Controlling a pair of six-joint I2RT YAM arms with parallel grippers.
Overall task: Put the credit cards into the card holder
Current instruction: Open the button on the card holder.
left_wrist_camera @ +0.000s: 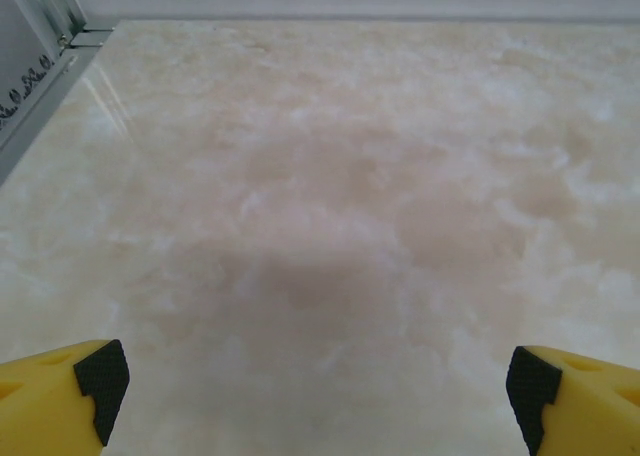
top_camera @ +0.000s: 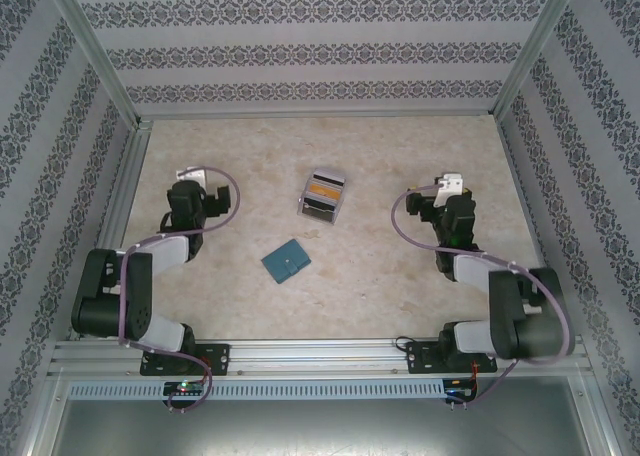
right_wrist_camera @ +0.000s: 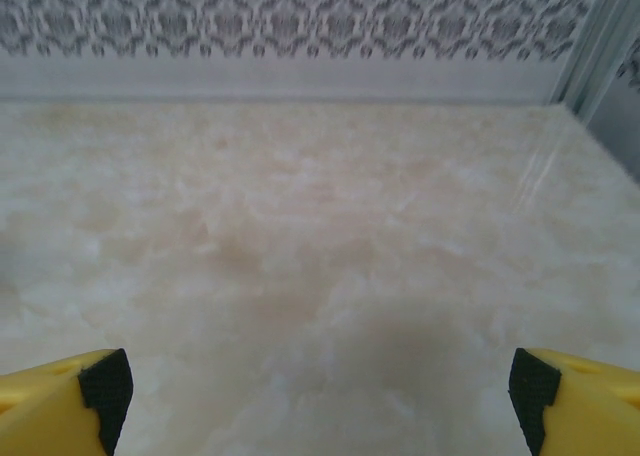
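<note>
Cards come first: the credit cards point(top_camera: 323, 188) stand in a clear box point(top_camera: 320, 208) at mid-worktop point(top_camera: 420, 146), with an orange one showing. The teal card holder point(top_camera: 286, 260) lies flat and apparently closed, nearer the arms and apart from the box. The left tool point(left_wrist_camera: 315, 388) and right tool point(right_wrist_camera: 315, 391) are both spread wide and grasp nothing, each over bare worktop well out to its side. The step in hand looks like the first reach. It should go best if one tool steadies and opens the holder while the other pinches a single card by its top edge and lifts it straight up, so the box does not tip.
</note>
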